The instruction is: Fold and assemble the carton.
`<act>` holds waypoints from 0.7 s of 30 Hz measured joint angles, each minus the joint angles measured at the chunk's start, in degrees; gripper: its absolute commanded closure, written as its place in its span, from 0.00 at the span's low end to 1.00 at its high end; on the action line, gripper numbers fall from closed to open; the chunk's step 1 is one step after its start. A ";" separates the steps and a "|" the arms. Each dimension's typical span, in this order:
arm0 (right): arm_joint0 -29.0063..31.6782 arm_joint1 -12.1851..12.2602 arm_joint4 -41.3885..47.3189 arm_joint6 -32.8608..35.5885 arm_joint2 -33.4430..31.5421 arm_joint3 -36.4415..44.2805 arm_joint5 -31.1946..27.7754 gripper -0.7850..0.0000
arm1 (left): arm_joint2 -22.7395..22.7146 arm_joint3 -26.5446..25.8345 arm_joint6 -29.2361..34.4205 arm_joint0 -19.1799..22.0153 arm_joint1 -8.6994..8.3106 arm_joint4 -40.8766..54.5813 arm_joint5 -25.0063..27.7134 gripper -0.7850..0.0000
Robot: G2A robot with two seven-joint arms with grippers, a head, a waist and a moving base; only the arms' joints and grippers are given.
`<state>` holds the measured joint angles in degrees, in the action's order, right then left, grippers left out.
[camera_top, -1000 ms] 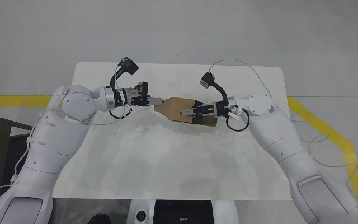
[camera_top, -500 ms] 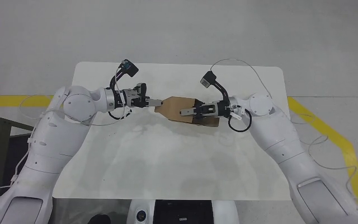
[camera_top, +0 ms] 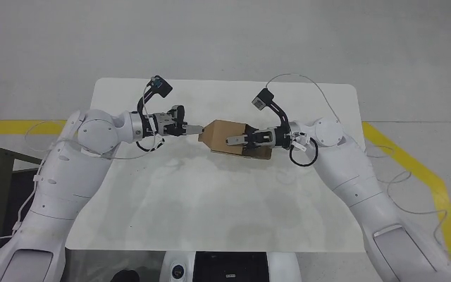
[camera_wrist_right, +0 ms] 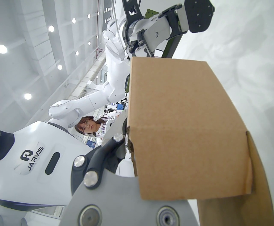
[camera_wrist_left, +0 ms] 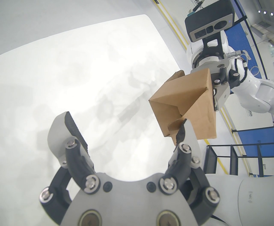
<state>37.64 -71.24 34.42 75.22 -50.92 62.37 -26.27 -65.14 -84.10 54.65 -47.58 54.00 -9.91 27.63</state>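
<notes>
Carton: brown corrugated cardboard, partly squared up into a box, held between the two arms over the middle of the white surface. It appears to ride clear of the surface, though the top view cannot settle that.
Right pincer: clamped on the carton's side wall at the end away from the left arm, carrying it.
Left pincer: spread wide at the carton's opposite end. One fingertip touches a small end flap and the other is well clear of the carton.
Step in hand: closing that end, by the look of it. The side flaps lie folded inward, and the small end flap under the fingertip is not yet flat.
Next move: likely a steady push on that flap toward the carton's inside while the right pincer holds firm. Too hard a push could twist the carton in its grip or crumple the flap.
Left wrist view: gives the folded end face-on, with its diagonal creases and the fingertip's contact, which the top view flattens into one brown patch.
Right wrist view: gives the carton's plain long wall and a loose flap at the end nearest that camera. The left pincer's black pad rises beyond the carton's far edge, and the worked end faces away.
Top view: gives both arms meeting at the carton from opposite sides.
</notes>
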 measured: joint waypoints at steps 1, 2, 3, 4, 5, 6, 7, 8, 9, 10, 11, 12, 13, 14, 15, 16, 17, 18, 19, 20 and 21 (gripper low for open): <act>0.02 -0.07 0.32 0.13 -0.03 0.09 -0.18 1.00 | 0.16 -0.07 0.08 -0.02 0.02 0.06 0.08 0.00; 0.06 -0.14 0.69 0.24 -0.03 0.19 -0.33 1.00 | 0.28 -0.13 0.13 -0.03 0.03 0.13 0.14 0.00; 0.12 -0.23 1.19 0.40 -0.01 0.30 -0.50 1.00 | 0.41 -0.20 0.18 -0.06 0.05 0.27 0.22 0.00; 0.17 -0.35 1.83 0.70 0.06 0.37 -0.74 1.00 | 0.56 -0.31 0.28 -0.08 0.08 0.53 0.32 0.00; 0.17 -0.44 2.21 0.94 0.15 0.37 -0.92 1.00 | 0.66 -0.40 0.35 -0.08 0.09 0.76 0.43 0.00; 0.17 -0.55 2.56 1.16 0.25 0.32 -1.08 1.00 | 0.73 -0.47 0.39 -0.09 0.11 1.07 0.56 0.00; 0.15 -0.69 3.02 1.40 0.42 0.19 -1.23 1.00 | 0.79 -0.54 0.44 -0.10 0.12 1.49 0.75 0.00; 0.11 -0.81 3.35 1.51 0.55 0.13 -1.27 1.00 | 0.82 -0.60 0.50 -0.10 0.13 1.79 0.87 0.00; 0.07 -0.92 3.69 1.55 0.68 0.10 -1.28 1.00 | 0.85 -0.66 0.58 -0.10 0.13 2.11 1.01 0.00; 0.03 -1.07 4.09 1.53 0.84 0.08 -1.31 1.00 | 0.87 -0.73 0.71 -0.10 0.13 2.50 1.21 0.00; 0.00 -1.17 4.35 1.48 0.94 0.07 -1.34 1.00 | 0.87 -0.77 0.79 -0.10 0.13 2.73 1.35 0.00; -0.01 -1.27 4.64 1.44 1.03 0.08 -1.38 1.00 | 0.87 -0.81 0.84 -0.11 0.12 2.96 1.52 0.00; -0.01 -1.39 5.13 1.38 1.13 0.15 -1.43 1.00 | 0.87 -0.82 0.89 -0.17 0.12 3.38 1.75 0.00; -0.01 -1.48 5.47 1.35 1.20 0.20 -1.46 1.00 | 0.87 -0.81 0.95 -0.21 0.12 3.72 1.91 0.00; -0.01 -1.56 5.74 1.33 1.25 0.22 -1.47 1.00 | 0.86 -0.80 1.03 -0.23 0.11 3.95 2.03 0.00; -0.02 -1.65 6.04 1.31 1.31 0.24 -1.49 1.00 | 0.86 -0.80 1.08 -0.24 0.10 4.12 2.19 0.00; -0.04 -1.70 6.16 1.31 1.36 0.23 -1.49 1.00 | 0.86 -0.81 1.07 -0.26 0.09 4.20 2.32 0.00; -0.08 -1.76 6.22 1.31 1.41 0.20 -1.49 1.00 | 0.87 -0.81 1.03 -0.28 0.09 4.25 2.46 0.00; -0.11 -1.83 6.30 1.32 1.47 0.15 -1.49 1.00 | 0.91 -0.82 0.95 -0.30 0.09 4.34 2.61 0.00; -0.13 -1.88 6.40 1.35 1.52 0.13 -1.46 1.00 | 0.94 -0.81 0.87 -0.32 0.10 4.43 2.73 0.00; -0.15 -1.94 6.51 1.39 1.57 0.13 -1.42 1.00 | 0.98 -0.81 0.79 -0.32 0.11 4.55 2.86 0.00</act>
<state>37.49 -73.18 40.93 76.61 -49.35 62.50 -27.68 -64.16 -84.91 55.44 -47.90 54.11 -5.36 30.50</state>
